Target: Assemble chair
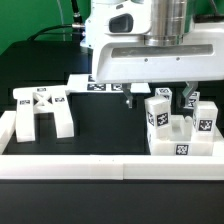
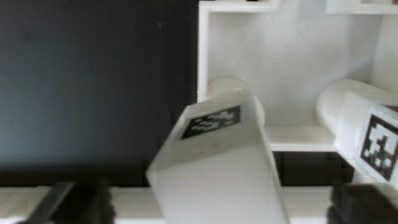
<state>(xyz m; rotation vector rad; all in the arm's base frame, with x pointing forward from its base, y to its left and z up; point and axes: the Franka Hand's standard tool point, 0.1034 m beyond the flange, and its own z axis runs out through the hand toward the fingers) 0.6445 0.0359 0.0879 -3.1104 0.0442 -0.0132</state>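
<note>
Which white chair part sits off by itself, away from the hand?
The cross-braced white plastic frame, alone at the exterior view's left; the other tagged blocks cluster by the hand.

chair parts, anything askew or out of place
Nothing looks damaged. The cross-braced frame lies flat, apart from the other chair parts bunched at the exterior view's right; the wrist view shows one tagged piece apparently tilted.
</note>
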